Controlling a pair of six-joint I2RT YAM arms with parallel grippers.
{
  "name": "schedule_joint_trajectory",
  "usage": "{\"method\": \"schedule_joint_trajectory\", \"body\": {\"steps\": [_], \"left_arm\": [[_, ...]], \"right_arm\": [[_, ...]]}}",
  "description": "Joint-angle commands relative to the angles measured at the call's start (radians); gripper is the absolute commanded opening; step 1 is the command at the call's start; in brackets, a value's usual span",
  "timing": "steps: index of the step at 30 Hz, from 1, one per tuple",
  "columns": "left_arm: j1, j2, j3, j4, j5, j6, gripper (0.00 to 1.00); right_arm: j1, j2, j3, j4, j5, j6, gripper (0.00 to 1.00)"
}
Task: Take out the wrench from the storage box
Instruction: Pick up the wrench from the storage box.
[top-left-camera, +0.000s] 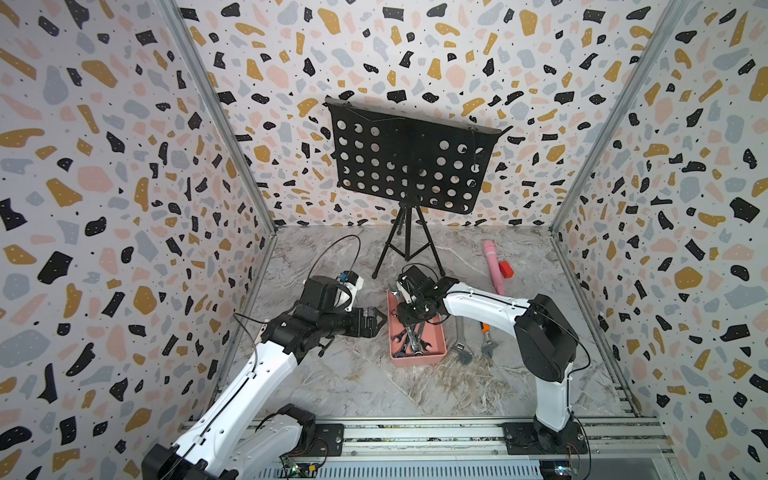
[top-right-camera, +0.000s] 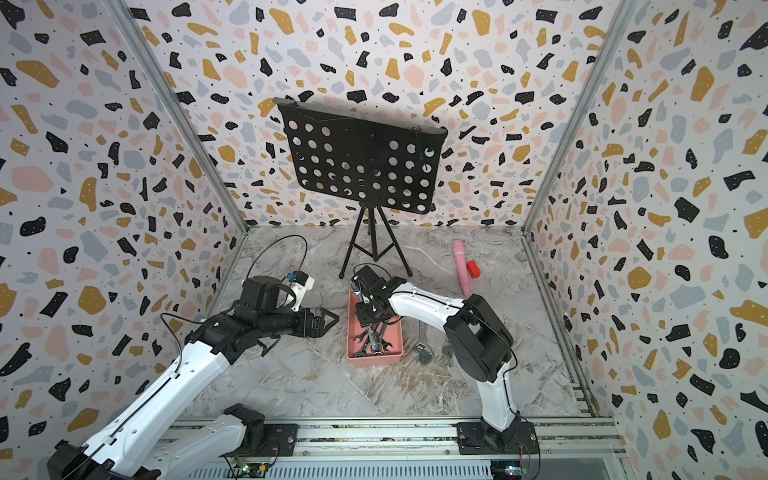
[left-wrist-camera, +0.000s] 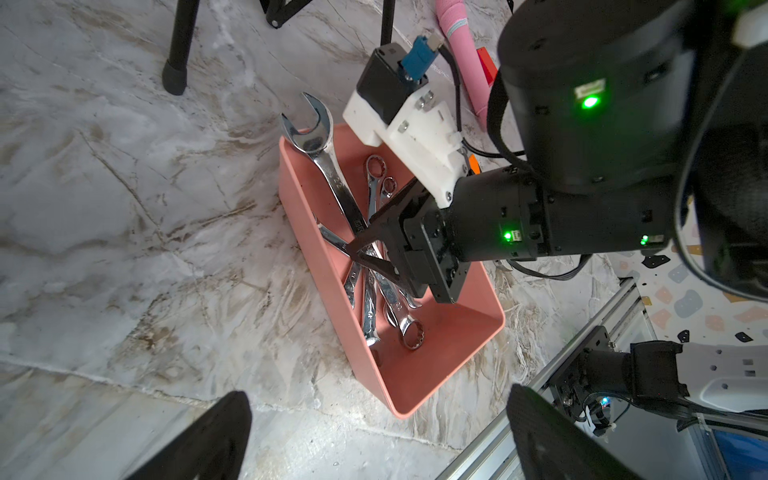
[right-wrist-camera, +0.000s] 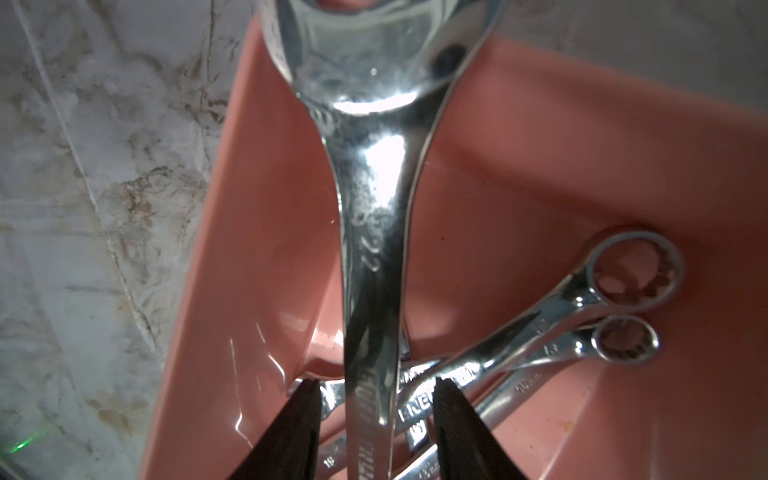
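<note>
The salmon-pink storage box (top-left-camera: 417, 360) (top-right-camera: 374, 360) (left-wrist-camera: 449, 353) (right-wrist-camera: 519, 145) sits mid-table holding several chrome wrenches. The biggest wrench (left-wrist-camera: 332, 174) (right-wrist-camera: 374, 249) (top-left-camera: 396, 296) leans with its open-ended head over the box's far left corner. My right gripper (top-left-camera: 406, 322) (top-right-camera: 368, 320) (left-wrist-camera: 351, 251) (right-wrist-camera: 376, 382) reaches down into the box, open, one finger on each side of that wrench's shank with a small gap on both sides. Smaller wrenches (top-left-camera: 411, 341) (right-wrist-camera: 540, 332) lie crossed beneath. My left gripper (top-left-camera: 382, 320) (top-right-camera: 334, 320) (left-wrist-camera: 374, 395) hovers wide open and empty just left of the box.
A black music stand (top-left-camera: 411, 166) on tripod legs (top-left-camera: 409, 249) stands behind the box. A pink cylinder (top-left-camera: 494, 266) and small red block (top-left-camera: 505, 269) lie at the back right. Two adjustable wrenches (top-left-camera: 462, 340) (top-left-camera: 487, 343) lie right of the box. A metal rail (top-left-camera: 415, 436) runs along the front.
</note>
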Motion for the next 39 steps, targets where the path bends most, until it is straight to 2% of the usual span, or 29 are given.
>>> {"method": "schedule_joint_trajectory", "body": {"steps": [1, 11, 16, 32, 39], "left_arm": [[0.008, -0.011, -0.012, 0.009, -0.010, 0.000, 1.00], [0.010, -0.001, -0.005, 0.016, -0.007, -0.007, 1.00], [0.009, 0.010, -0.005, 0.026, -0.001, -0.015, 1.00], [0.009, 0.008, -0.015, 0.035, 0.004, -0.014, 1.00], [0.009, 0.020, -0.012, 0.077, 0.056, -0.046, 1.00]], "right_arm": [[0.006, 0.007, 0.040, -0.014, 0.021, 0.009, 0.43], [0.015, -0.013, 0.064, -0.052, 0.034, 0.032, 0.17], [0.020, -0.042, 0.053, -0.046, 0.034, 0.046, 0.00], [0.017, -0.183, 0.072, -0.065, 0.024, 0.070, 0.00], [-0.069, -0.337, 0.052, -0.176, 0.003, 0.010, 0.00]]}}
